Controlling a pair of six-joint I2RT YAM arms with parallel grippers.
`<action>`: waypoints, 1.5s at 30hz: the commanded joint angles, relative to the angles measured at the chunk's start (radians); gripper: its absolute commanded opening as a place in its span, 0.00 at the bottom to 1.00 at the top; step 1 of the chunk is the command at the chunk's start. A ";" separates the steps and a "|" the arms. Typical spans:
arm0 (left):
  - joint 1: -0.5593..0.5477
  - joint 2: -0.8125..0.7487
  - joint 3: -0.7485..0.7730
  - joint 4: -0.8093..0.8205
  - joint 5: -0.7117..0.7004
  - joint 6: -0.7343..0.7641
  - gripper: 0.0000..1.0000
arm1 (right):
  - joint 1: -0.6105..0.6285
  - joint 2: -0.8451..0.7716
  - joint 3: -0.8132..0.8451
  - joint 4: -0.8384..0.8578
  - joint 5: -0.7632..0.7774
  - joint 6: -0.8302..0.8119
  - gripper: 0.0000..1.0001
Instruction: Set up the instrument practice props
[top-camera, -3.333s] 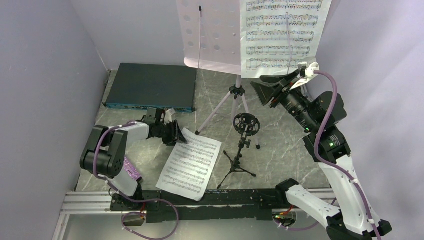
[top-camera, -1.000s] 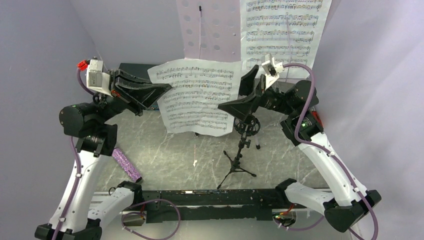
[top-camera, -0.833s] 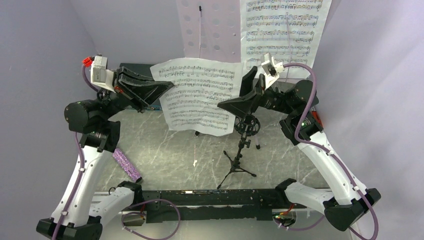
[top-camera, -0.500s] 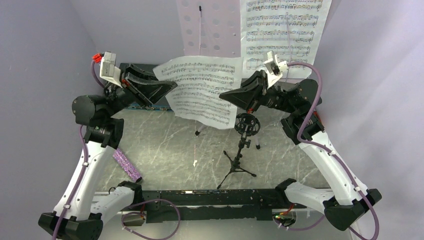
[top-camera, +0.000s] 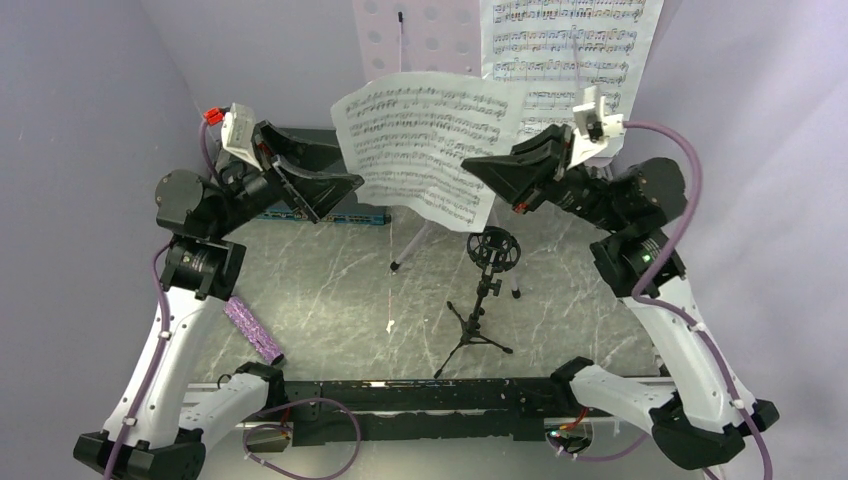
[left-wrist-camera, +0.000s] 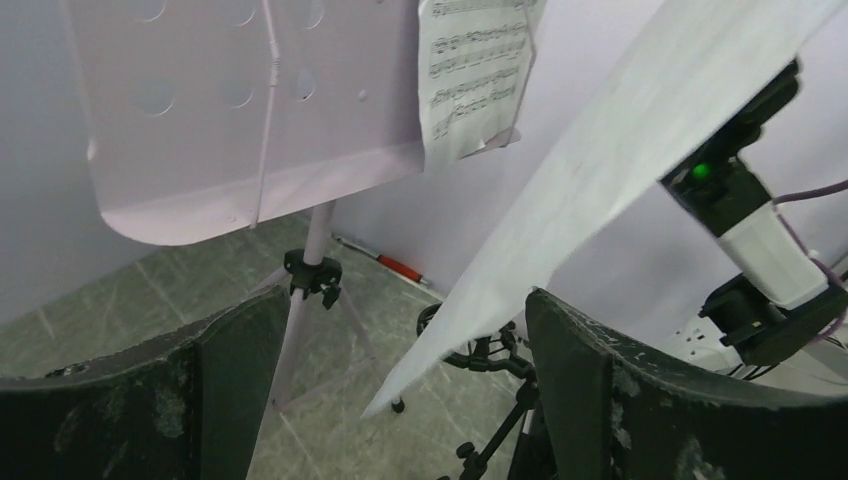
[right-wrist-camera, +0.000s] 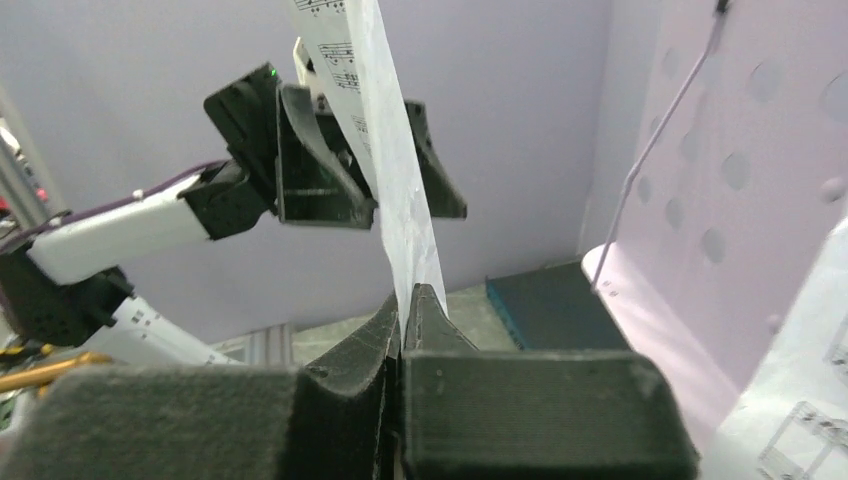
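The pale lilac music stand (top-camera: 420, 40) stands at the back with one sheet-music page (top-camera: 570, 50) resting on its right half. A second page (top-camera: 430, 140) hangs in the air in front of it, pinched at its right edge by my right gripper (top-camera: 478, 168), which is shut on it (right-wrist-camera: 403, 300). My left gripper (top-camera: 335, 185) is open just left of that page. Its fingers stand wide apart around the page's lower corner (left-wrist-camera: 470, 320) without touching it. The black mic stand (top-camera: 487, 290) stands on the table. The purple microphone (top-camera: 252, 330) lies by the left arm.
A flat dark box (right-wrist-camera: 550, 305) with a blue front edge (top-camera: 362, 215) lies at the back left. A red-handled tool (left-wrist-camera: 400, 268) lies by the right wall. Lilac walls close in both sides. The stand's tripod legs (top-camera: 420, 240) spread near the mic stand.
My left gripper has opened and let go of the page's left edge. My right gripper closed on the right edge and carried the page up towards the stand.
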 joint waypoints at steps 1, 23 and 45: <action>0.000 -0.010 0.048 -0.097 -0.038 0.096 0.93 | 0.002 -0.030 0.085 -0.027 0.114 -0.034 0.00; 0.000 0.206 0.293 -0.043 0.066 0.145 0.88 | 0.003 0.065 0.386 -0.086 0.368 -0.018 0.00; -0.003 0.493 0.522 0.093 0.098 0.029 0.60 | 0.002 0.041 0.437 -0.104 0.492 -0.085 0.00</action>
